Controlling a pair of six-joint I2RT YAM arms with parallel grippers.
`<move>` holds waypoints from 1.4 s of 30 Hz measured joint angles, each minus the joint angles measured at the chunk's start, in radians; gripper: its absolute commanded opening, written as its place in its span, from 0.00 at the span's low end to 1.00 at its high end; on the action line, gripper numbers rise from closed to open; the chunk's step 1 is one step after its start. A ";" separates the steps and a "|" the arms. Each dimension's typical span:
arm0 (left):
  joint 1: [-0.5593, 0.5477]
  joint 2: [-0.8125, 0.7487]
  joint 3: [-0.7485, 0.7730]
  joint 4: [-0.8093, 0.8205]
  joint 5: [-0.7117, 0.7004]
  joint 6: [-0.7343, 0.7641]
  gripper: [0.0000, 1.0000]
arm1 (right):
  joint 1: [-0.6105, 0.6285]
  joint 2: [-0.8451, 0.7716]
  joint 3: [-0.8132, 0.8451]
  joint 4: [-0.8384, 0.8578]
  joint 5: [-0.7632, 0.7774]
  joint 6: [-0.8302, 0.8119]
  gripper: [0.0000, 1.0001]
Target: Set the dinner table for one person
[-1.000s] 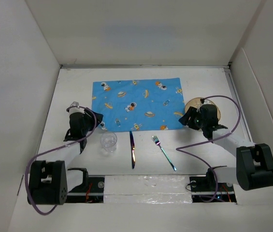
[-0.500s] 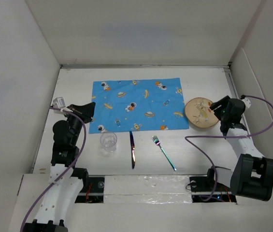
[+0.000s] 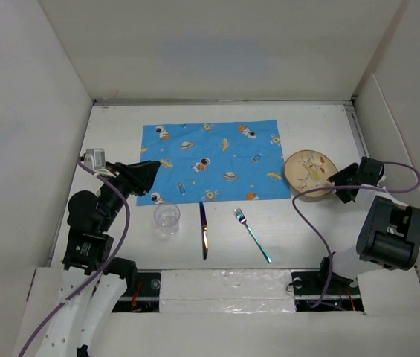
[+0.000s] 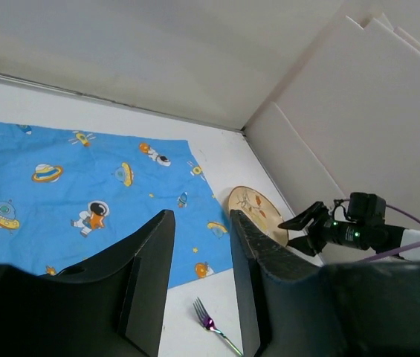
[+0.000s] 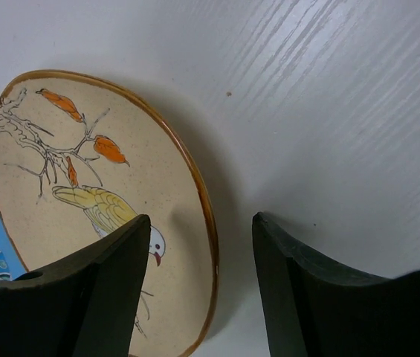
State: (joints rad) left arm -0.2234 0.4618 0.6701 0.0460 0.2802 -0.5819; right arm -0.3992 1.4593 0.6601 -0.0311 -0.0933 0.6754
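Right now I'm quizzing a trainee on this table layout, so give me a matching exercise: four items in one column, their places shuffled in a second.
Items
1. plate
2. drinking glass
3. knife
4. fork

Places
A. between the drinking glass and the fork
B. on the bare table, right of the placemat
C. rightmost of the three pieces in front of the placemat
D. leftmost of those three pieces

Pairs: 1-B, 2-D, 3-A, 4-C
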 measured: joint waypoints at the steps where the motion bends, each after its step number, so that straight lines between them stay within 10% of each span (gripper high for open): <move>1: -0.006 -0.008 0.000 -0.005 -0.004 0.002 0.33 | 0.000 0.012 0.012 -0.007 -0.014 0.002 0.60; 9: -0.024 -0.050 0.000 -0.030 -0.048 0.006 0.33 | -0.004 0.127 0.087 0.005 -0.106 0.044 0.41; 14: -0.024 -0.088 0.000 -0.046 -0.083 0.006 0.34 | -0.035 0.139 0.069 0.042 -0.179 0.097 0.00; 29: -0.024 -0.017 -0.003 -0.047 -0.077 0.002 0.34 | -0.021 -0.263 -0.023 0.166 -0.249 0.140 0.00; 42: -0.024 0.064 0.079 -0.300 -0.190 0.106 0.39 | 0.558 0.240 0.406 0.339 -0.546 0.087 0.00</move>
State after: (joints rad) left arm -0.2474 0.5255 0.7494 -0.2539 0.0906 -0.4755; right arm 0.1593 1.6989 1.0660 0.3077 -0.6395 0.7620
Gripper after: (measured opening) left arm 0.383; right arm 0.102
